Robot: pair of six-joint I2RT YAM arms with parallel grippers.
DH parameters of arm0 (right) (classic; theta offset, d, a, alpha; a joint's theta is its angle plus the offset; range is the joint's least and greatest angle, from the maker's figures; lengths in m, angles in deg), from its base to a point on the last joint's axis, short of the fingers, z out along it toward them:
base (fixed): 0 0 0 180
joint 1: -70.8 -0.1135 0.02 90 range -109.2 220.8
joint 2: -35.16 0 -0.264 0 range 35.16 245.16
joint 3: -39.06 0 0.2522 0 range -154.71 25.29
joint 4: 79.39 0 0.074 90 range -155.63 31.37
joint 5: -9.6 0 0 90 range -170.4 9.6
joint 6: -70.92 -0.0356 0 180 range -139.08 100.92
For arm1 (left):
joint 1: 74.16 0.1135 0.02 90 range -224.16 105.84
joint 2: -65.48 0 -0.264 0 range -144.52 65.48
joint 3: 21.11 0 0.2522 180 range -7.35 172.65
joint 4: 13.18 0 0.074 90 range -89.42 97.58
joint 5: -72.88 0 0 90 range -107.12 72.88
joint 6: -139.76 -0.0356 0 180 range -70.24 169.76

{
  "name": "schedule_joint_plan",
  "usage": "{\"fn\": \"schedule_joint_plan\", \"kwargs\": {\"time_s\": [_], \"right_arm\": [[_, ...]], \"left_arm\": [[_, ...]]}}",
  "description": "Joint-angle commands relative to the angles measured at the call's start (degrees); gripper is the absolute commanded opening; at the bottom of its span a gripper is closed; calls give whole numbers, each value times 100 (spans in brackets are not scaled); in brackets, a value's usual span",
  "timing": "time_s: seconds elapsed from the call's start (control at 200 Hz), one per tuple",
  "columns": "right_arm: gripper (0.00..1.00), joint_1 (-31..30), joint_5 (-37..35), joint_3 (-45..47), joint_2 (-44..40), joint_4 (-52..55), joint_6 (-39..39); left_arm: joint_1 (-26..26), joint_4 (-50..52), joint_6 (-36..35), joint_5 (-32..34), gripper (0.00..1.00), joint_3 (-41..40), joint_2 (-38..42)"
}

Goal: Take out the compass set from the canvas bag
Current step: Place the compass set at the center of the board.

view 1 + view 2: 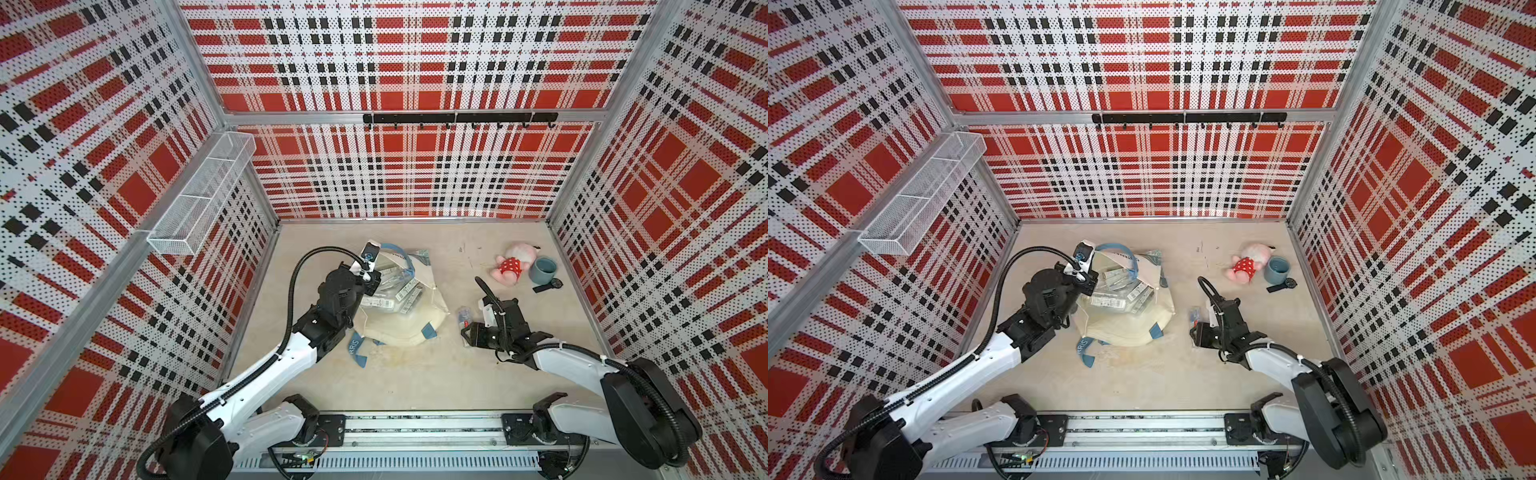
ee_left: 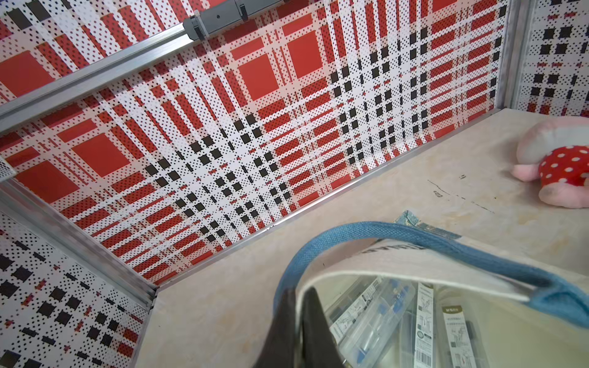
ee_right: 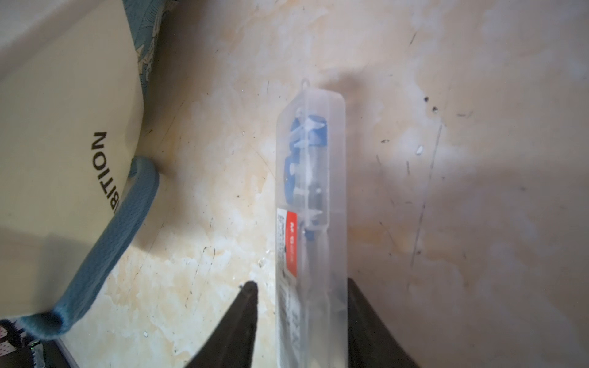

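Beige surface (image 1: 415, 374): the compass set (image 3: 314, 165) lies beside the canvas bag (image 1: 399, 324), between the parted jaws of the right pincer (image 3: 300, 282). The left pincer (image 2: 298, 306) pinches the bag's rim. On retreat, a finger could drag the set.

arms (image 1: 257, 384): white shells, black joints | cables (image 1: 294, 282): black corrugated conduit | jaws: dark, tapered
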Motion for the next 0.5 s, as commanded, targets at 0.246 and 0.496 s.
{"fn": "schedule_joint_plan", "kwargs": {"time_s": [0.246,0.496], "right_arm": [[61,-28,-584,-1205,-1053,1664,1022],[66,-1595,-1712,-2647,-1147,1374,3641]], "left_arm": [[33,-758,45,-131,0,110,188],[-85,-631,-11,-8,0,162,180]]}}
